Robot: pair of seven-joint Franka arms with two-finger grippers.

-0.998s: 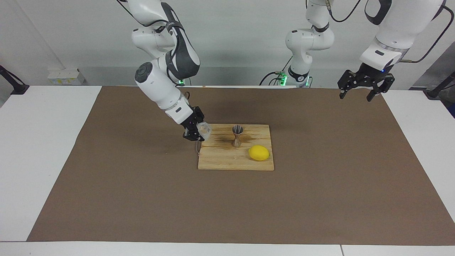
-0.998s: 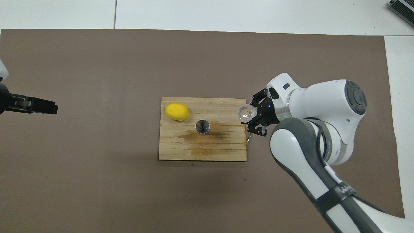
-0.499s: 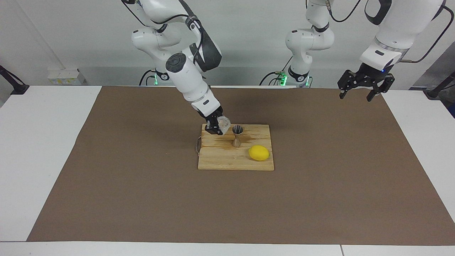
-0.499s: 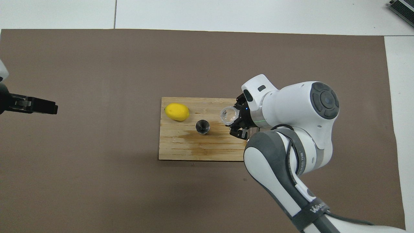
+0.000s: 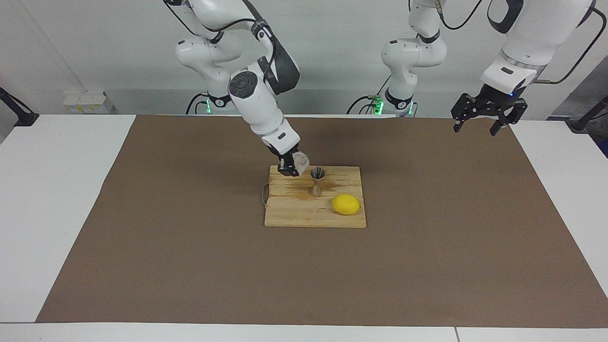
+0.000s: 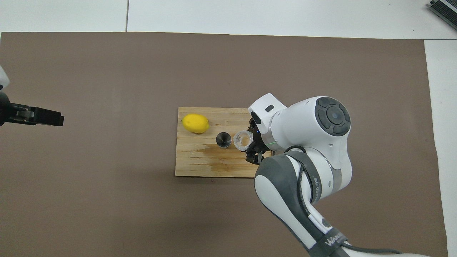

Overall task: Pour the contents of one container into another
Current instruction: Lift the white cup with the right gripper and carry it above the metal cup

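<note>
The little glass cup (image 5: 301,162) is up in the air, tipped slightly, clamped in the right gripper (image 5: 290,167), whose fingers are squeezed shut on it, right over the wooden board (image 5: 294,213) and just beside the metal jigger (image 5: 317,181). From the facing view you can see the cup sits above the jigger's rim level and leans toward it; from overhead you instead look straight into the cup's (image 6: 242,139) open mouth, and its rim looks like it's almost touching the jigger (image 6: 224,139), though that's only the angle. Can't tell if anything's actually flowing. The jigger stands upright near the middle of the board, with a dark wet-looking stain on the wood around it. A lemon (image 5: 346,204) lies on the board toward the left arm's end, close to the jigger but apart from it. The board sits mid-way on a brown mat (image 5: 427,266) covering the desk (image 5: 47,190), with loads of bare mat on every side. The left gripper (image 5: 479,124) waits, fingers spread wide, over the mat near its side; overhead only shows its tip (image 6: 43,117).
</note>
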